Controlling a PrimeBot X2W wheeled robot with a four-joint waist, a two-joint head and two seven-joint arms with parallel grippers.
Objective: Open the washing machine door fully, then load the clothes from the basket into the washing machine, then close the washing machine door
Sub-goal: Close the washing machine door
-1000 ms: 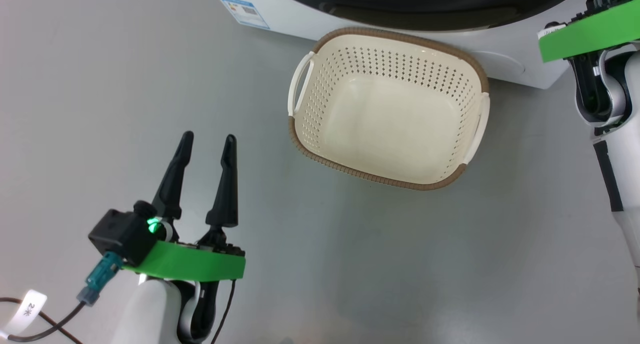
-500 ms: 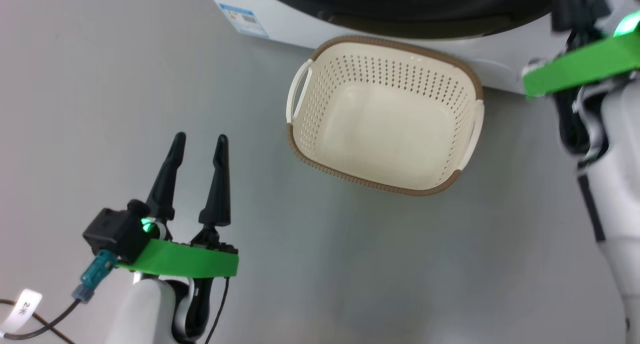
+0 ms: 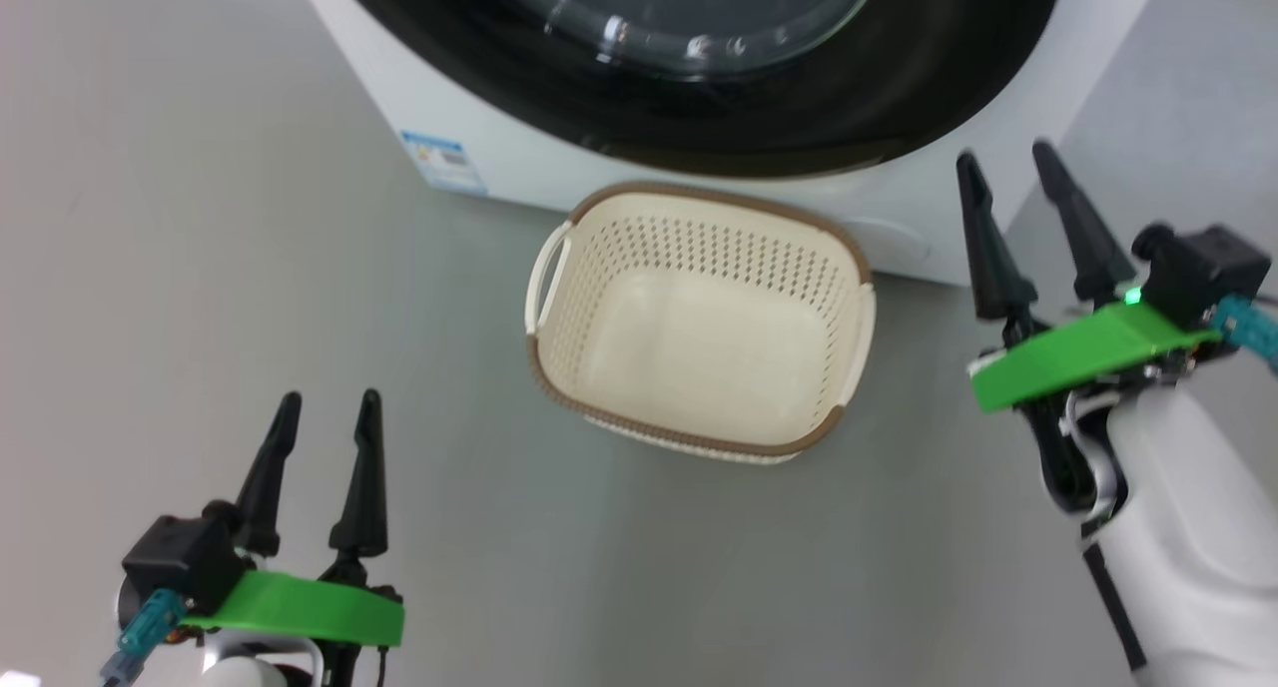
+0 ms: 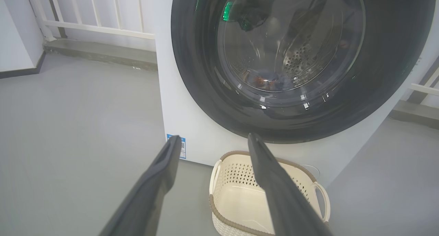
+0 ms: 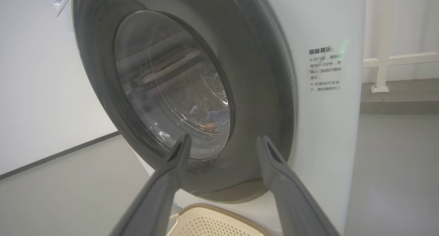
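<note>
The left gripper hangs low, jaws apart, holding nothing. The basket stands on the floor just before the washer. Its door is shut, with the clothes behind the glass. The right gripper has its jaws apart too.

A plain grey floor is stretching out beneath and ahead of the left hand. Beyond that hand, up to its left, a white railing is standing on a grey ledge. Left of the right hand, a white wall is meeting the floor along a dark skirting strip.
</note>
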